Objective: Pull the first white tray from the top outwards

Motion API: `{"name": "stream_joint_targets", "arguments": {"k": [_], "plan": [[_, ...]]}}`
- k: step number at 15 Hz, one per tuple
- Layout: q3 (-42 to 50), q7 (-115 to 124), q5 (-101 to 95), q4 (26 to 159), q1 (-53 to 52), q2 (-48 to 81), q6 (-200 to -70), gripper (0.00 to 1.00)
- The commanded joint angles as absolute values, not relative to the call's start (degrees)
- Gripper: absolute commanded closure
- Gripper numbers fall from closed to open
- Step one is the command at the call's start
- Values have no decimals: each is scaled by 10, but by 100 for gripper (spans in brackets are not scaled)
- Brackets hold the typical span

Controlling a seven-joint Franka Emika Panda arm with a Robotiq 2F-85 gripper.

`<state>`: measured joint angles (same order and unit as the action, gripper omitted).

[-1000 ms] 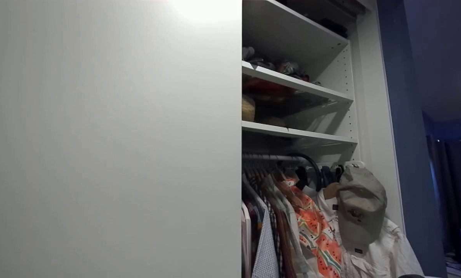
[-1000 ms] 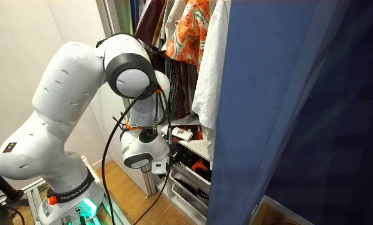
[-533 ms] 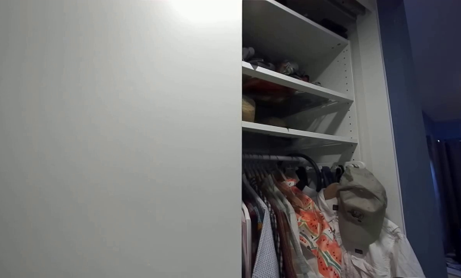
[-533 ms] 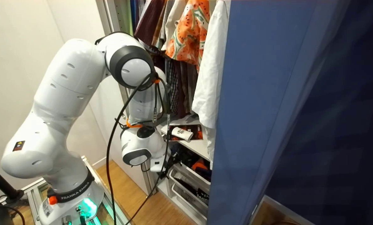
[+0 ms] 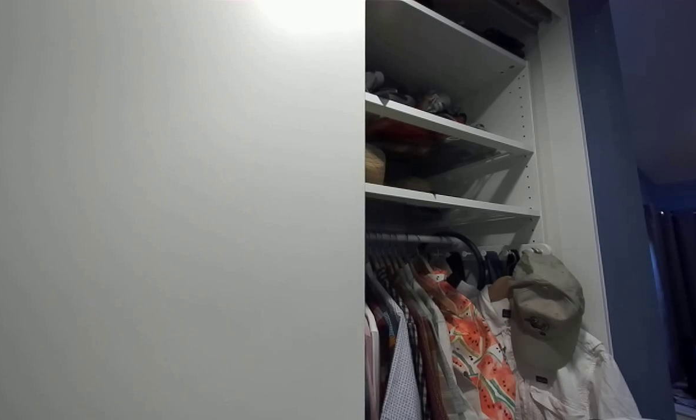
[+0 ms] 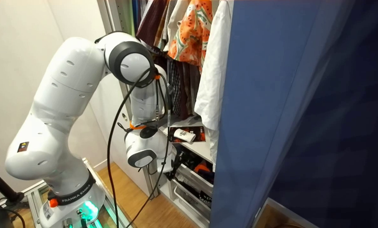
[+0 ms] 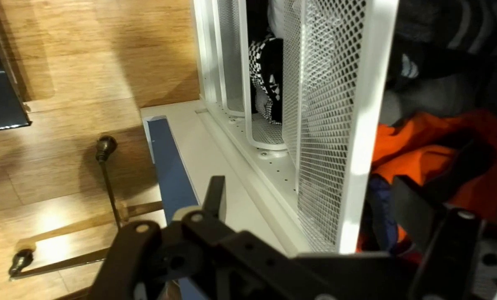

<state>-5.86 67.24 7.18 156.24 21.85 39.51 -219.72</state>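
Gripper [image 7: 310, 187]: fingers spread wide, rim of top white tray [image 7: 367, 125] between them | tray: in closet [image 5: 562, 146], below shelf [image 6: 201, 149], above second tray [image 7: 268, 146] | orange cloth [image 7: 423, 160] inside top one

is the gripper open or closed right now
The gripper is open: in the wrist view its fingers stand wide apart, with the top tray's white rim showing between them.
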Motion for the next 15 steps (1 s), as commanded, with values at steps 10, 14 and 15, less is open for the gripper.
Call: {"name": "stream_joint_targets", "arguments": {"k": [10, 14, 15], "plan": [[-178, 675, -222, 1478, 465, 446, -2012, 0], [-261, 590, -161, 1491, 554, 469, -1863, 0], [-271, 567, -136, 1497, 563, 465, -1830, 0]]}}
